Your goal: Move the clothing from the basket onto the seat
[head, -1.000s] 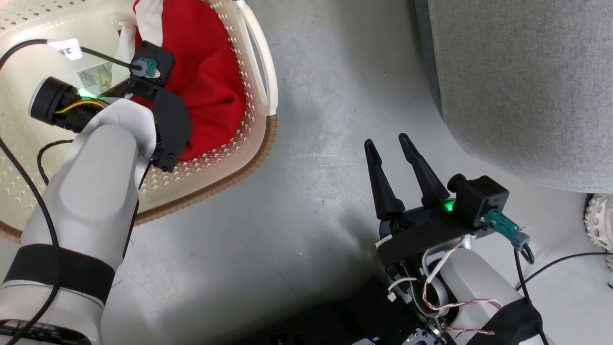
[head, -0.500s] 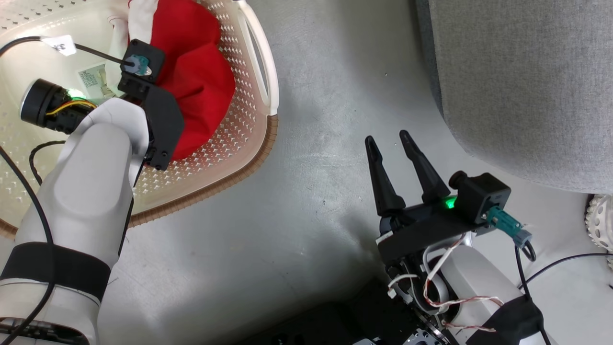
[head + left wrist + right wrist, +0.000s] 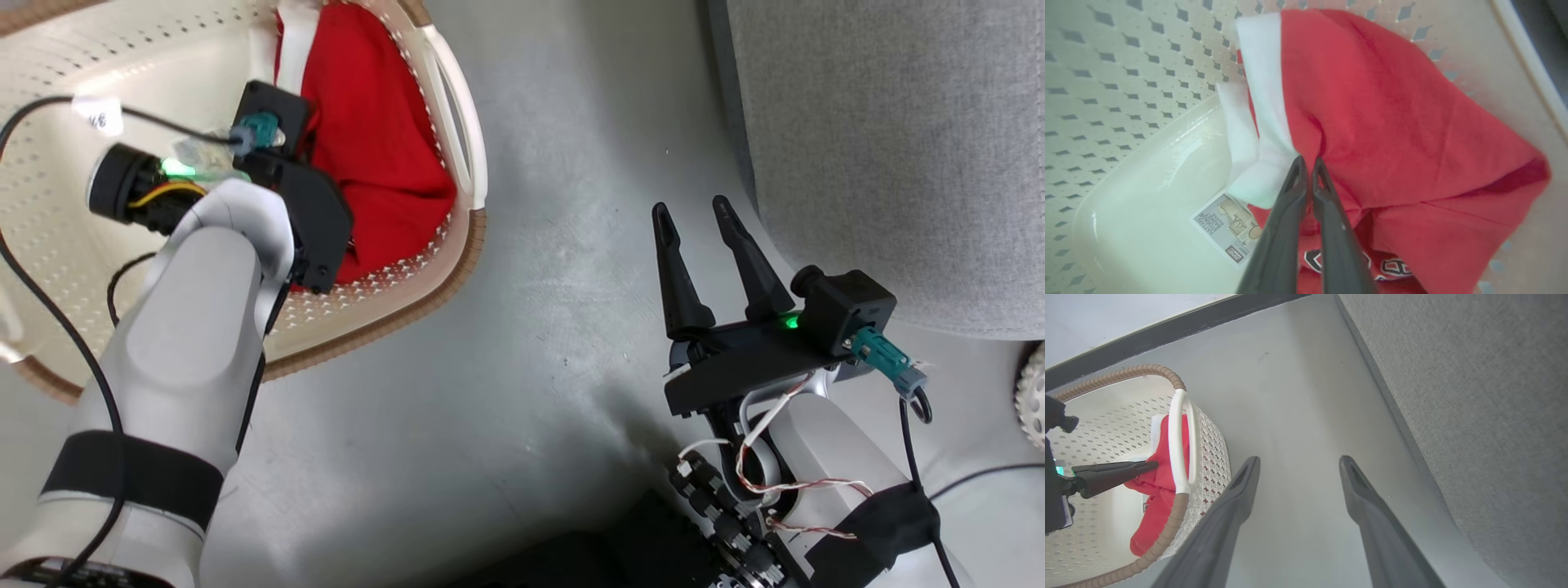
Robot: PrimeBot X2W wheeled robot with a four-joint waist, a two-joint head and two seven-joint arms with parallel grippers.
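Note:
The clothing (image 3: 384,163), bright red with a white band, lies bunched against the right wall of the cream perforated basket (image 3: 392,314). In the left wrist view my left gripper (image 3: 1306,161) is shut on the clothing (image 3: 1372,122), pinching it where white meets red, above the basket (image 3: 1126,81) floor. From the right wrist view the left gripper (image 3: 1147,465) grips the clothing (image 3: 1155,490) inside the basket (image 3: 1126,371). My right gripper (image 3: 690,204) is open over the floor, between basket and seat (image 3: 898,147), holding nothing. The same open right gripper (image 3: 1300,459) points along the seat (image 3: 1474,396).
Grey floor (image 3: 531,367) lies between the basket and the sofa. A label sticker (image 3: 1229,232) is on the basket's bottom. A white perforated wheel-like object (image 3: 1033,392) sits at the right edge. A dark baseboard (image 3: 1208,318) runs behind the basket.
My left gripper has closed on the clothing, and the fabric has bunched and pulled up around it. The whole head view has shifted a little. The right gripper stays open.

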